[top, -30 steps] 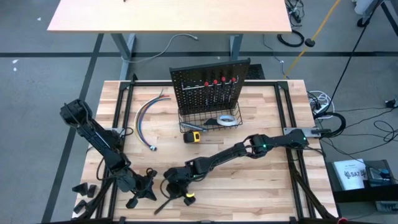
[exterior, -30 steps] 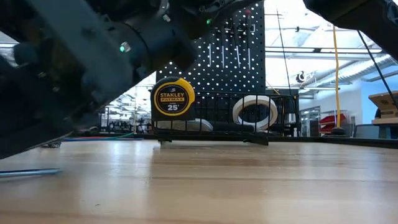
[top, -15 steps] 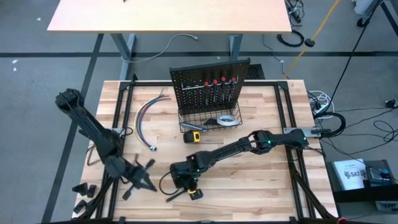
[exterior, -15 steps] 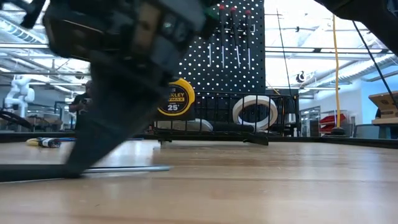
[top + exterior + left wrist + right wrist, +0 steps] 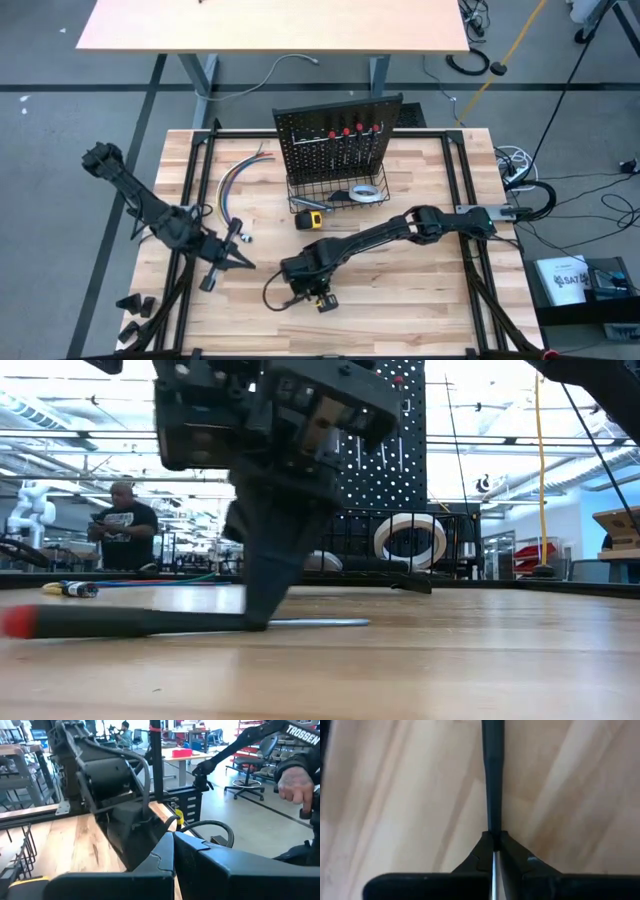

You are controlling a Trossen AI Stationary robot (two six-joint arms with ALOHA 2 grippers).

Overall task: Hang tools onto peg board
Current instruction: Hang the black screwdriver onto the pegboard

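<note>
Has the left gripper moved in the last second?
Yes. In the high view the left gripper has swung away from the table's near edge, closer to the coloured cables, while the right gripper pinches the loose screwdriver.

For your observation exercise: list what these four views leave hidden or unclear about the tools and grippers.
- Tape measure: low view, hidden behind the right gripper.
- Screwdriver handle end: low view, cut off by the edge.
- Utility knife: high view, too small to tell apart in the wire basket.
- Left gripper: low view, out of frame.
</note>
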